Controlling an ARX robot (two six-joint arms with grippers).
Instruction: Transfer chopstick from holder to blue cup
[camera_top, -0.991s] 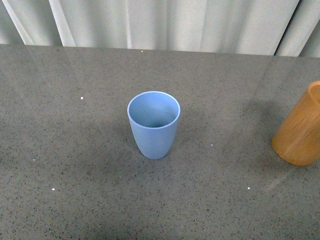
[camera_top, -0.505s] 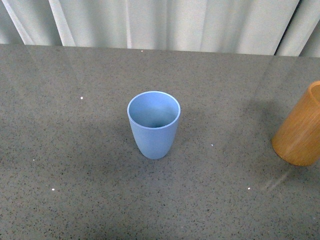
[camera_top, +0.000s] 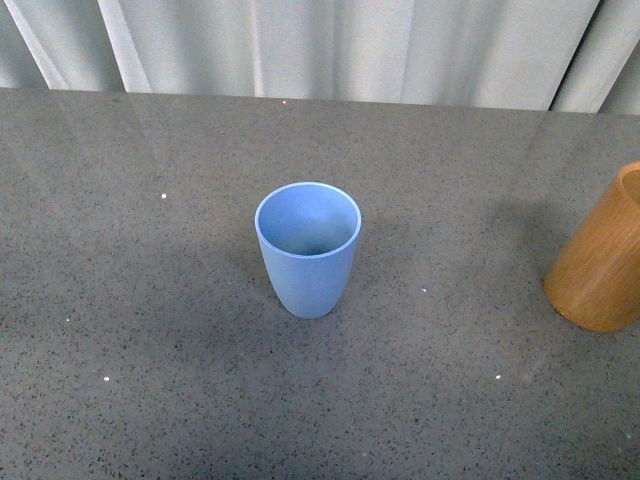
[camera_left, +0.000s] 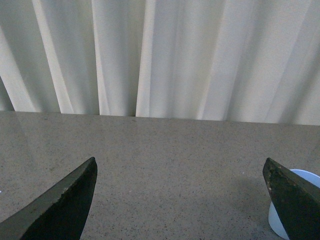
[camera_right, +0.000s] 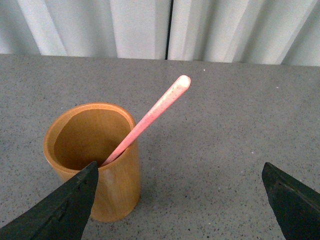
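The light blue cup (camera_top: 307, 248) stands upright and empty in the middle of the grey table in the front view. Its edge also shows in the left wrist view (camera_left: 276, 220), beside one finger. The orange-brown holder (camera_top: 600, 255) stands at the right edge of the front view, cut off. In the right wrist view the holder (camera_right: 95, 160) holds one pinkish-red speckled chopstick (camera_right: 152, 116), leaning out over its rim. My right gripper (camera_right: 180, 172) is open, the holder just beyond one finger. My left gripper (camera_left: 180, 172) is open and empty. Neither arm shows in the front view.
The grey speckled table top (camera_top: 150, 330) runs back to a pale curtain (camera_top: 320, 45) along its far edge. Bare table lies between the cup and the holder.
A faint pale streak on the table below the holder in the earlier front views is gone now. The cup and holder have not moved.
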